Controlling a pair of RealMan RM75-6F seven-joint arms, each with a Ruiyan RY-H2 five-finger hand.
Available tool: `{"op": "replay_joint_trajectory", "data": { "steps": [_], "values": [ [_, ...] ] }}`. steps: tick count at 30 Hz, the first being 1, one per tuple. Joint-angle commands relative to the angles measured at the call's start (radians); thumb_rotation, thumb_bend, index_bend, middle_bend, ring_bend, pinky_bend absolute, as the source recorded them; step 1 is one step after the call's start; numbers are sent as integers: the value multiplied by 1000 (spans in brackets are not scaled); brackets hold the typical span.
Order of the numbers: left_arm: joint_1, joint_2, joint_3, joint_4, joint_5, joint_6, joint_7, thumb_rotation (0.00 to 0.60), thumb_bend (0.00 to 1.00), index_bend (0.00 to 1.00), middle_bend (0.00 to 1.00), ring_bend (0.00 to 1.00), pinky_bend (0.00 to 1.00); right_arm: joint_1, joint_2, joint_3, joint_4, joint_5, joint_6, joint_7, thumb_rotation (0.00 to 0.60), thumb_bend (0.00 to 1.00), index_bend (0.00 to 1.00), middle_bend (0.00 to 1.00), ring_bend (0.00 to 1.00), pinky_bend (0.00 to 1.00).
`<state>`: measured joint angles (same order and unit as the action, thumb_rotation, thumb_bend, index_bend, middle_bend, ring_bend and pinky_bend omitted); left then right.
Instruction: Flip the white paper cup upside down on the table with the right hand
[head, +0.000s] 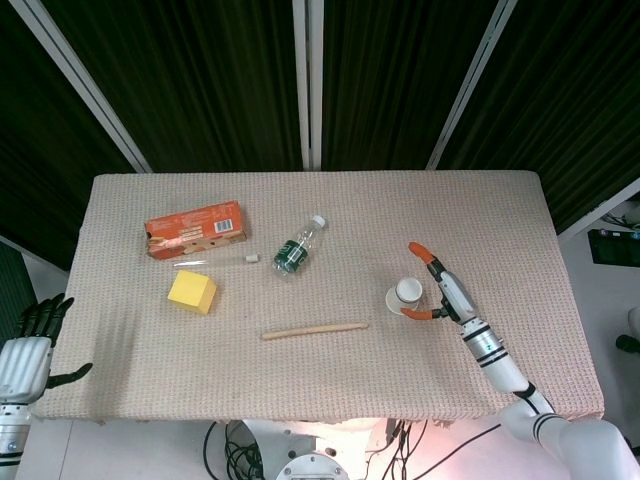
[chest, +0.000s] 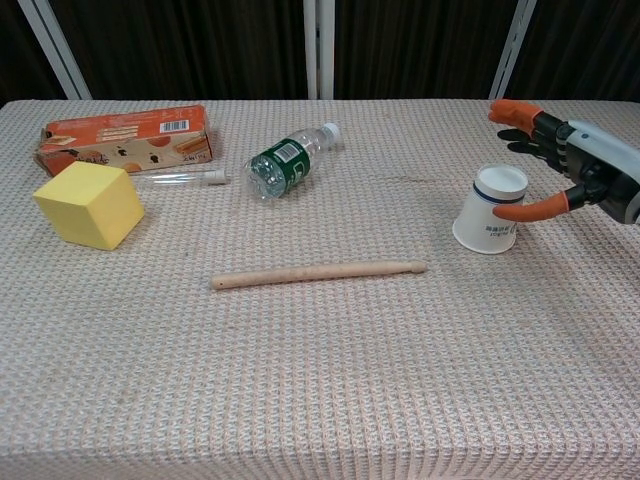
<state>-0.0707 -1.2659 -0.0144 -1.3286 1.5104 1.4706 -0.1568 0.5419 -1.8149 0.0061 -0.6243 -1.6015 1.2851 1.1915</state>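
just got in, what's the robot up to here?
The white paper cup stands upside down on the table, wide rim down. The right hand is open beside it, fingers spread; one orange fingertip looks to be at the cup's side, though contact is hard to confirm. The left hand hangs off the table's left edge, holding nothing. The bottle, wooden stick, yellow block and orange box lie apart from both hands.

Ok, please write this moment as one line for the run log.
paper cup: upside down on table | right hand: open beside cup, holds nothing | left hand: off table, idle
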Motion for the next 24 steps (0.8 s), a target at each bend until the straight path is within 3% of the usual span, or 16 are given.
{"op": "replay_joint_trajectory", "data": {
  "steps": [1, 2, 4, 7, 10, 15, 24],
  "values": [
    [1, 5, -1, -8, -1, 2, -2, 600, 17, 13, 0, 0, 0, -55, 79, -5, -93, -21, 127, -85, 600, 0, 0, 0, 0, 0],
    [2, 6, -1, -10, -2, 3, -1, 600, 18, 13, 0, 0, 0, -71, 104, -2, -121, -20, 156, -132, 600, 0, 0, 0, 0, 0],
    [2, 8, -3, -15, -2, 6, 0, 600, 17, 13, 0, 0, 0, -117, 162, 20, -193, 12, 201, -352, 600, 0, 0, 0, 0, 0],
    [3, 10, -6, -22, -1, 14, -3, 600, 18, 13, 0, 0, 0, -214, 241, 75, -361, 125, 258, -878, 600, 0, 0, 0, 0, 0],
    [6, 14, -10, -26, -1, 25, -8, 600, 17, 13, 0, 0, 0, -309, 320, 94, -599, 225, 316, -1207, 600, 0, 0, 0, 0, 0],
    [12, 9, -19, -12, -2, 46, -7, 600, 18, 13, 0, 0, 0, -404, 404, 83, -756, 329, 311, -1310, 600, 0, 0, 0, 0, 0],
    [18, 0, -21, -7, -17, 46, 40, 600, 18, 13, 0, 0, 0, -450, 410, 96, -757, 346, 298, -1278, 600, 0, 0, 0, 0, 0]
  ]
}}
